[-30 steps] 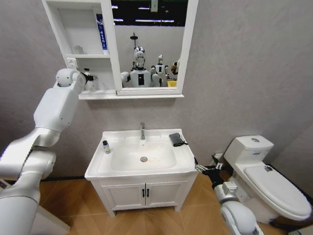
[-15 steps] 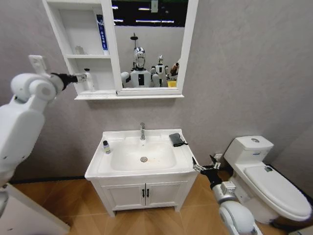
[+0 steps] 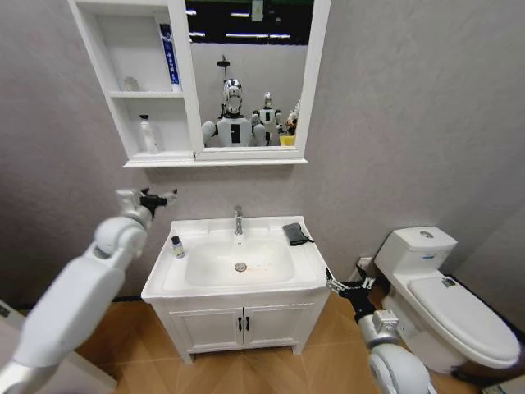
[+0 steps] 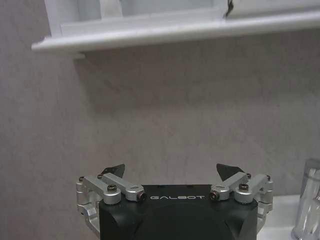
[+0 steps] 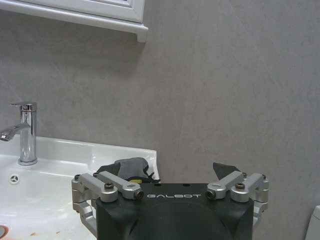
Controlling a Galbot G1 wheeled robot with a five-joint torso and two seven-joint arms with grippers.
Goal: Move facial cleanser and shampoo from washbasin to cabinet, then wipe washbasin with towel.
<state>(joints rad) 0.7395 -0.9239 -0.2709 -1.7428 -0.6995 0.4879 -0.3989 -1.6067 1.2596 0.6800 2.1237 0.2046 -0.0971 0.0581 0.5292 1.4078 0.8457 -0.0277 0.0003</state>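
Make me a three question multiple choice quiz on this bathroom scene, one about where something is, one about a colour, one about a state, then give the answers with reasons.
1. Where does the towel lie?
A. On the washbasin's back right corner
B. On the toilet lid
C. On the cabinet's top shelf

2. What colour is the towel?
A. White
B. Dark grey, nearly black
C. Yellow

3. How do the jaws of the left gripper stand?
A. Shut on a bottle
B. Shut on the towel
C. Open and empty

Answers:
1. A: the head view shows it on the washbasin rim, right of the tap.
2. B: it reads near black against the white ceramic.
3. C: the left wrist view shows the jaws spread with nothing between them, below the cabinet.
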